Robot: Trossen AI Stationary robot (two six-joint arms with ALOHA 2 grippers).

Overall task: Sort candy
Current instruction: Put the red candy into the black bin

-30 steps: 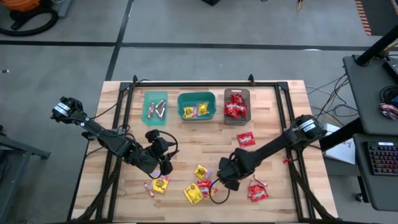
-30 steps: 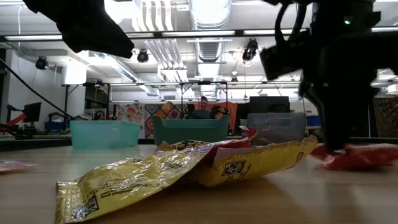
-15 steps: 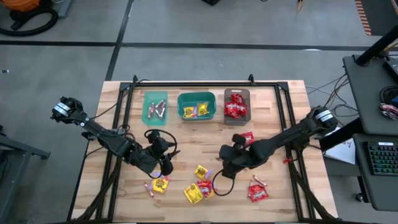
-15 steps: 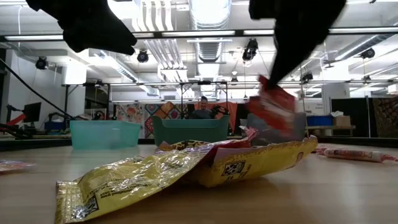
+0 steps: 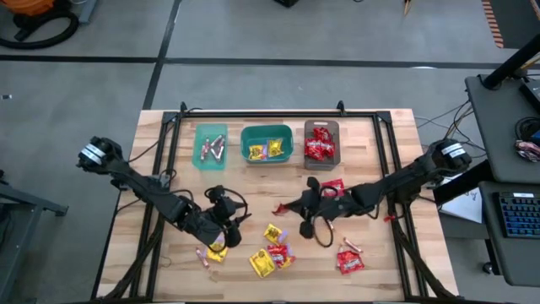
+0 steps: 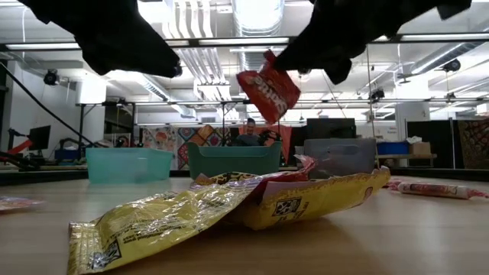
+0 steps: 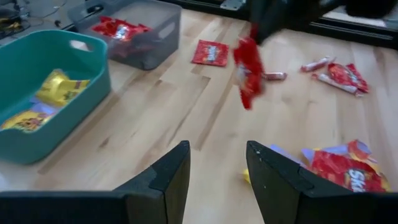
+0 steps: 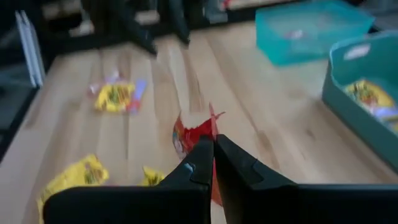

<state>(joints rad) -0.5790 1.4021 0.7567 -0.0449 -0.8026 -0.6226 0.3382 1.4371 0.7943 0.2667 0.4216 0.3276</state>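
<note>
My right gripper [image 5: 282, 208] is pinched on a red packet [image 6: 268, 85], lifted mid-table. Grey bin [image 5: 321, 143] w/ other reds lies just beyond it toward the far edge. Left gripper [image 5: 239, 221] hangs agape, nr the yellows.

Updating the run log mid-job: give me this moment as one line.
right pincer: shut on red packet, lifted above table | left pincer: open, empty, over loose candy | grey bin: holds red packets
</note>
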